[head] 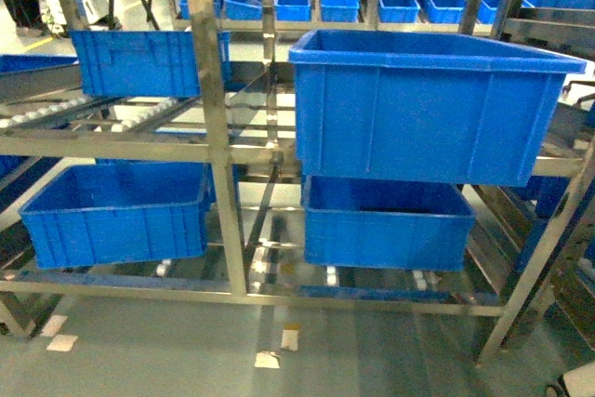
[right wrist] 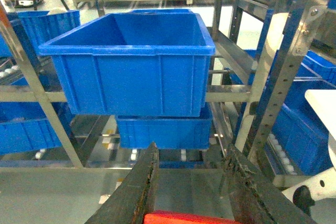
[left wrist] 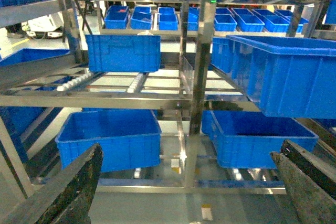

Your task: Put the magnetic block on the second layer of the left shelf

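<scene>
- The magnetic block (right wrist: 181,217) shows only as a red sliver at the 6 o'clock edge of the right wrist view, sitting between the two dark fingers of the right gripper (right wrist: 191,203); the claw looks clamped on it, though most of the cube is cut off by the frame.
- The left gripper (left wrist: 184,187) holds nothing, its fingers spread wide apart at the 7 and 5 o'clock corners of its own view.
- Neither gripper shows in the head view, so both arms hang low and short of the rack.
- The step in hand, as I judge it, is the carry: block held, placing not yet begun.
- The left shelf second layer (head: 121,141) lies at 9 o'clock in the head view, a roller-rail level with a blue crate (head: 149,62) set toward its back.
- The right wrist camera faces the big right-hand crate (right wrist: 131,61) instead, at 12 o'clock.
- The next move calls for swinging the right arm toward 10 o'clock, past the steel post (head: 218,118), and lifting to that level.
</scene>
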### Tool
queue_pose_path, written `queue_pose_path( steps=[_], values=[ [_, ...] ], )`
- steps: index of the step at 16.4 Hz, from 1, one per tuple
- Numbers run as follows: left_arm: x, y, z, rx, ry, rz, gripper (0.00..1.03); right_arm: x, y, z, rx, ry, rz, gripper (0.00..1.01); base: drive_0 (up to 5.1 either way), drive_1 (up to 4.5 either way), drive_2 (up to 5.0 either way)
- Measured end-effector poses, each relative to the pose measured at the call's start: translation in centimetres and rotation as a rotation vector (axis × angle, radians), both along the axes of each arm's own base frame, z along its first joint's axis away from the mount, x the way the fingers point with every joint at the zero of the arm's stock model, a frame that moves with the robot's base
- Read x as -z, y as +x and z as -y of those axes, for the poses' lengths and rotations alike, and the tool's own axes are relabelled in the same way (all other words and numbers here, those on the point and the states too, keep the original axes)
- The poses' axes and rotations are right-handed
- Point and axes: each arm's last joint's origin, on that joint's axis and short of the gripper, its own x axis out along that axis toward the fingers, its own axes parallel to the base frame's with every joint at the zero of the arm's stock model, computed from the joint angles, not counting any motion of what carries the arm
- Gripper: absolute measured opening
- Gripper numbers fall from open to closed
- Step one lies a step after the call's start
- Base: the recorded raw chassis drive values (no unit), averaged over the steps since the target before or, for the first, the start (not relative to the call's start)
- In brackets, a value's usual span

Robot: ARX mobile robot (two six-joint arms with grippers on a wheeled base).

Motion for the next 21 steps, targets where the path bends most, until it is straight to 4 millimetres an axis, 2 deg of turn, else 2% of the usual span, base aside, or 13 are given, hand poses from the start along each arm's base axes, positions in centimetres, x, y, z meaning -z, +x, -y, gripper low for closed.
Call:
queue_pose_path(
  steps=[6, 21],
  values=[
    [-0.05, 0.00, 0.01, 0.000, 0.000, 0.005, 0.98, 0.05, 0.02, -0.01, -0.002, 0.000, -0.005, 0.33, 0.0, 0.00, 0.0],
    [0.00, 0.00, 0.01, 0.001, 0.000, 0.000, 0.98, 0.04, 0.00, 0.00, 0.000, 0.000, -0.003, 0.33, 0.0, 4.25, -4.2]
  ],
)
